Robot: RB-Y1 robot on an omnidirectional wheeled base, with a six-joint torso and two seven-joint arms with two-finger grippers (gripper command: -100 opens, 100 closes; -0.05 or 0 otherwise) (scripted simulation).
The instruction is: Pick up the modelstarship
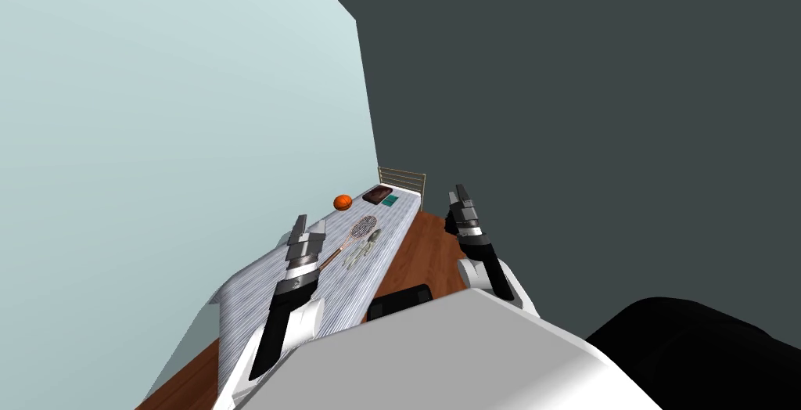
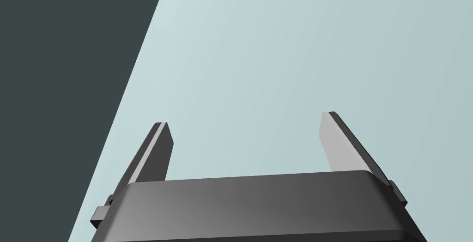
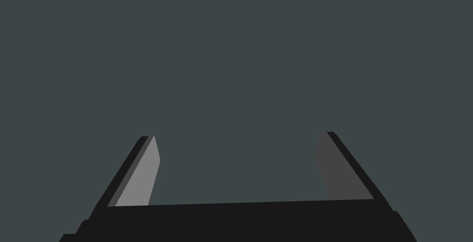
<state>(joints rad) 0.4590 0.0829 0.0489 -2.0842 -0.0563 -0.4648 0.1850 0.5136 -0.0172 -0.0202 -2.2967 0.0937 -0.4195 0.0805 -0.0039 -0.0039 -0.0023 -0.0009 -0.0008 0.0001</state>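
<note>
The model starship (image 1: pixel 363 248) is a small pale grey thing lying on the striped grey bed (image 1: pixel 344 292), right beside a racket (image 1: pixel 362 228). My left gripper (image 1: pixel 310 222) hangs open over the bed, short of the starship and to its left; in the left wrist view its fingers (image 2: pixel 247 119) stand apart with nothing between them. My right gripper (image 1: pixel 459 192) is raised over the wooden floor on the bed's right side, and it is open and empty (image 3: pixel 240 135).
Farther along the bed lie an orange ball (image 1: pixel 343 203), a dark red flat box (image 1: pixel 377 193) and a small teal item (image 1: pixel 389 200). A slatted headboard (image 1: pixel 401 178) closes the far end. Pale wall runs along the bed's left. A black part of my own body shows in front of the brown floor (image 1: pixel 426 249).
</note>
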